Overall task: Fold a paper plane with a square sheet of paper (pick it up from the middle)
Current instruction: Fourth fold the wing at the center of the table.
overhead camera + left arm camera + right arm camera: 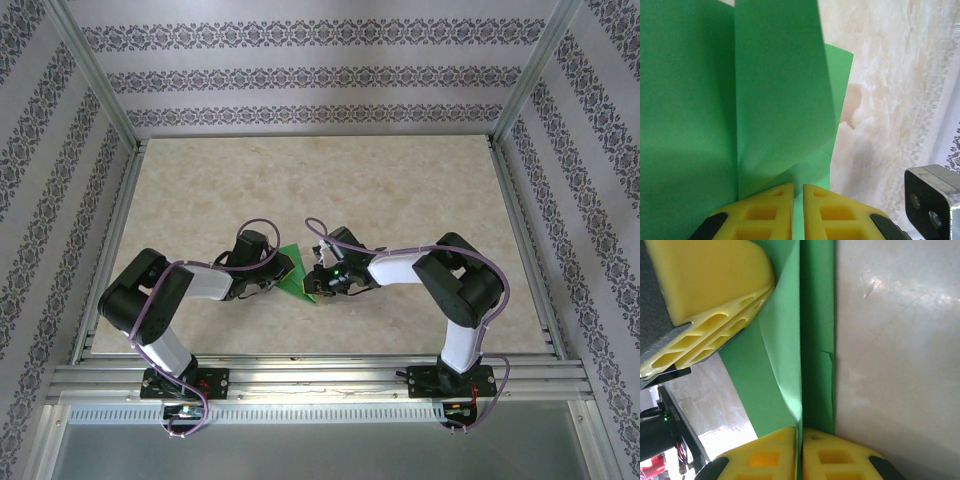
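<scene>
With left tool [798, 189] and right tool [800, 431] slightly open at the sheet, hold it taut and align edges.

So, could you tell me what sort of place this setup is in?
Probably a lab robot test cell rather than a real room: an aluminium frame holds wallpaper-patterned walls around a marble-look tabletop.

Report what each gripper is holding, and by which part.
Left gripper holds nothing, just rests on the green paper; right gripper has it between its fingers on a fold line.
</scene>
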`<state>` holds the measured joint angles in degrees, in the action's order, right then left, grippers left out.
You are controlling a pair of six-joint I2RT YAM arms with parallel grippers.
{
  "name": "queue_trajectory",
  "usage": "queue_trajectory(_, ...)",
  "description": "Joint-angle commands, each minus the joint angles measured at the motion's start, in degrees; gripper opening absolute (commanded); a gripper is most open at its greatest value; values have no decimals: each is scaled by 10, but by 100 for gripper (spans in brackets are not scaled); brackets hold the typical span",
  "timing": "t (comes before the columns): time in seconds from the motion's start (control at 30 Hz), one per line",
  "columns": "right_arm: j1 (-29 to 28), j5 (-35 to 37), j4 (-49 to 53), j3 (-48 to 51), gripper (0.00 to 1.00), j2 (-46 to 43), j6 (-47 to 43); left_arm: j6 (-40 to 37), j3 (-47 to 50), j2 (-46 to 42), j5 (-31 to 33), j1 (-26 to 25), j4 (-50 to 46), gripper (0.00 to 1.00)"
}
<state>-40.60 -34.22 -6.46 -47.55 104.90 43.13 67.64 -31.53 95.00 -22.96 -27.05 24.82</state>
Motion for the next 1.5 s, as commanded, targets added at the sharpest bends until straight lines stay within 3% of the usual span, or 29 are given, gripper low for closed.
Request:
queue_trajectory(0.0, 11, -2, 49, 14, 17, -8, -19, -14, -2, -1, -16, -7, -33, 14)
queue_trajectory(0.5, 27, -21, -5, 1, 21, 2, 18, -15, 16, -26, -14, -7, -28, 14)
queue_trajectory(1.2, 28, -35, 30, -58, 21, 39, -3, -8, 22, -37, -9, -9, -23, 15)
queue_trajectory(1.47, 30, -38, 19, -40, 8, 34, 4, -3, 30, -77, 16, -9, -30, 16)
